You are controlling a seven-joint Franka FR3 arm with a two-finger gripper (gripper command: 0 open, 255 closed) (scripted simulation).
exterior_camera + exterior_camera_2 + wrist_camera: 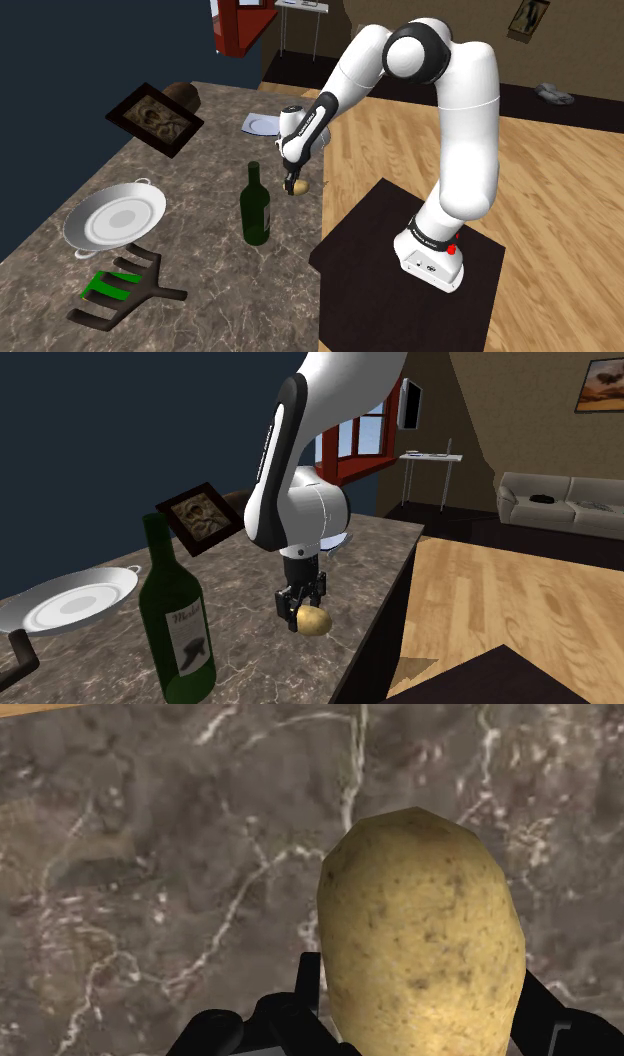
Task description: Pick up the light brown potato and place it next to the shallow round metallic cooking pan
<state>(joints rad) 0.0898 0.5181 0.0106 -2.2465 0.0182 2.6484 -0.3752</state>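
Gripper (303, 606) clamps potato (313, 619) by tip only; poss. slip, or bumps bottle (178, 622) beside hand en route to pan (72, 602).

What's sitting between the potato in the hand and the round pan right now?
A dark green bottle stands upright between the potato and the pan; the shoulder view shows it plainly.

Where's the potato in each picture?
Shoulder view: the potato is near the middle, in the claw, right of the bottle.
Second exterior view: low in the middle, under the arm, again right of the bottle.
Wrist view: big and close, clasped between the claw's fingers.
Shared landmark: the marbled counter lies under the potato in all three.
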